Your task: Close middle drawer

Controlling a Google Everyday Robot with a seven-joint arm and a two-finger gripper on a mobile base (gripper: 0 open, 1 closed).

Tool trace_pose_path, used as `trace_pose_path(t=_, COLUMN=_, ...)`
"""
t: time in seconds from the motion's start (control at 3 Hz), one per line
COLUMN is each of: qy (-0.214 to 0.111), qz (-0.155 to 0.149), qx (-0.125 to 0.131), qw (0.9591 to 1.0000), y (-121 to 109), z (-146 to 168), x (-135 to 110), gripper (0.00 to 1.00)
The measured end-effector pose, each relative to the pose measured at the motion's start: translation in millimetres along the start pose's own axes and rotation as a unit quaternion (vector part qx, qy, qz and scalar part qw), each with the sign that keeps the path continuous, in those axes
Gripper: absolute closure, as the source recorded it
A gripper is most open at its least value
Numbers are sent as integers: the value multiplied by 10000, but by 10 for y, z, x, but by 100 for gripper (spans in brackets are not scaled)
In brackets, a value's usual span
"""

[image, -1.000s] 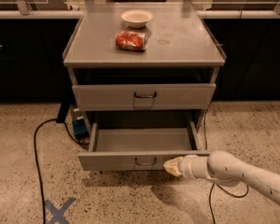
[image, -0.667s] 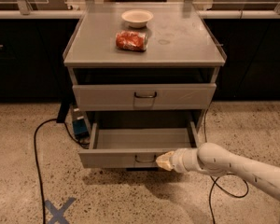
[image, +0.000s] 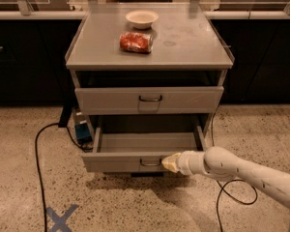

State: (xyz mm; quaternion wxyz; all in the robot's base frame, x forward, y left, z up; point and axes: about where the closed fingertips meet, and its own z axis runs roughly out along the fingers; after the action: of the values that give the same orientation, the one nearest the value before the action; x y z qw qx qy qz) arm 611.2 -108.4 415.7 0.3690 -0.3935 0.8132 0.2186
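The middle drawer [image: 118, 161] is a wide grey metal drawer with a low face panel and a small dark wire handle [image: 150, 164]. It stands pulled out of the grey cabinet, and its long flat tray [image: 145, 142] is bare. My gripper [image: 171, 163] comes in from the lower right on a white arm [image: 241, 172]. Its yellowish tip is shut and rests against the drawer's face, just right of the handle. The drawer above it [image: 150, 99], with the taller face panel, is pushed in.
On the cabinet top [image: 193, 42] lie a red-orange drink can [image: 135, 42] and a white bowl [image: 141, 18]. A black cable [image: 37, 153] and a blue device [image: 82, 130] lie on the speckled floor to the left, near a blue tape X [image: 60, 217]. Another cable [image: 232, 197] loops at the right.
My gripper has moved left along the drawer's face, a little closer to the handle. The drawer looks pushed in slightly.
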Motion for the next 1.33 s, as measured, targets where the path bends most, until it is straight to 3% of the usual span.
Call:
trace_pose_path(t=0.67, qy=-264, qz=-85, qx=823, qw=9962, y=-529, z=92, x=-218, gripper=100)
trace_pose_path(t=1.33, qy=-163, qz=-46, qx=726, qw=9972, y=-529, z=192, x=-178, gripper=100)
